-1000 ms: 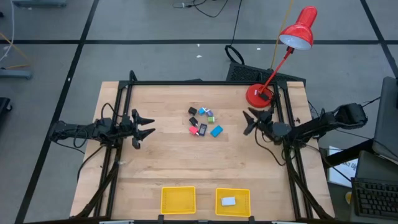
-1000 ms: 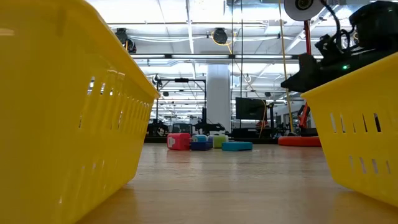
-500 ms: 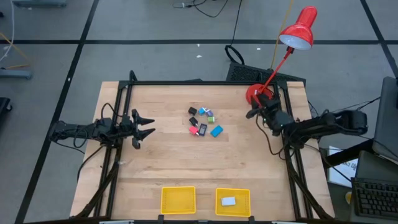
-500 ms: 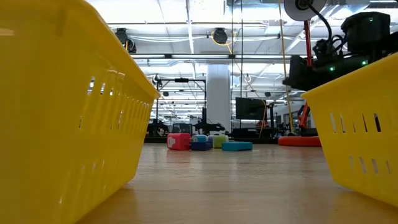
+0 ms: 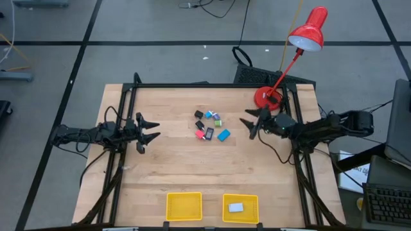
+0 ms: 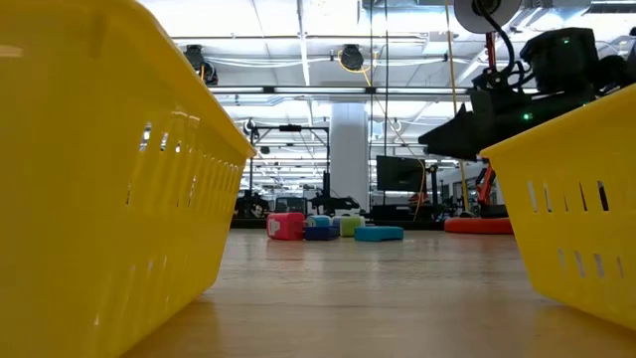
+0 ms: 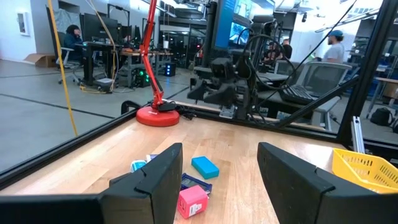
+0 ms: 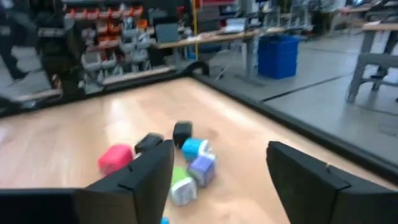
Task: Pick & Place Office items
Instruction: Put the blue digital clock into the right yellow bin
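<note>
Office items (image 5: 210,125) sit bunched mid-table toward the far edge, about eight tiny pieces: two or three black, one pink-red, one light blue, one teal, one green, one purple-ish, too small to call exactly, and the light-blue block (image 5: 223,135) has its long axis running diagonally across the table. One more white piece (image 5: 236,207) lies in the right one of two yellow trays (image 5: 183,206) at the near edge. Right gripper (image 5: 248,124) hovers empty just right of the bunch with fingers spread, left gripper (image 5: 149,128) waits empty at the left side with fingers apart, both pointing at the pile.
</note>
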`<control>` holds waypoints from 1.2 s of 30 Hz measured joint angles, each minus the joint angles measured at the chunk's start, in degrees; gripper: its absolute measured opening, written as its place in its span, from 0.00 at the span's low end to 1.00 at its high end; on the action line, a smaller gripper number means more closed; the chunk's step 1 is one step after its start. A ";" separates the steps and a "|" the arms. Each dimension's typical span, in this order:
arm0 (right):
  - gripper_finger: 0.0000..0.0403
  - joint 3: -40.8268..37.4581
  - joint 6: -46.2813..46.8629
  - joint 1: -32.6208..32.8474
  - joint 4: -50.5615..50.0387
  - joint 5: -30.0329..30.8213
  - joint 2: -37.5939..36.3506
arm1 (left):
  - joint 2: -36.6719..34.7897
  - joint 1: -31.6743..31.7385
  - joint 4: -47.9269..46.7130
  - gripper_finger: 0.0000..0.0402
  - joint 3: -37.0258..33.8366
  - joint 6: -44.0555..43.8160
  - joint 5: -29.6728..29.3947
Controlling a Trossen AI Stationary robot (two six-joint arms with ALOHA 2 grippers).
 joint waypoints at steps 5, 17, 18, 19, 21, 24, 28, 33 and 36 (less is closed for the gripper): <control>0.69 6.13 2.65 0.19 -10.19 -7.96 0.83 | 0.00 0.00 0.01 0.53 0.00 0.01 0.01; 0.64 26.57 -16.42 1.13 -50.55 -18.47 8.37 | 0.00 0.00 0.03 0.53 -0.01 0.01 -0.01; 0.64 27.30 -17.32 1.15 -51.87 -19.50 9.69 | 0.00 0.00 0.04 0.53 0.01 0.01 0.01; 0.64 27.75 -17.81 1.17 -52.46 -20.05 11.02 | 0.00 0.00 0.00 0.53 -0.01 0.01 0.01; 0.64 28.56 -18.83 1.17 -51.82 -20.87 13.90 | -0.01 0.00 0.07 0.53 -0.01 0.01 0.01; 0.63 29.70 -20.72 1.13 -50.84 -20.83 17.68 | 0.00 0.00 0.07 0.53 -0.01 0.01 0.01; 0.63 31.96 -22.32 1.04 -50.41 -20.67 22.27 | 0.00 0.00 0.05 0.53 -0.01 0.01 0.01; 0.63 32.83 -21.62 0.89 -46.71 -20.47 26.07 | 0.00 0.00 0.13 0.53 0.00 -0.01 0.01; 0.63 32.68 -19.77 0.91 -49.45 -20.59 26.19 | 0.00 0.00 0.07 0.53 0.01 0.01 0.03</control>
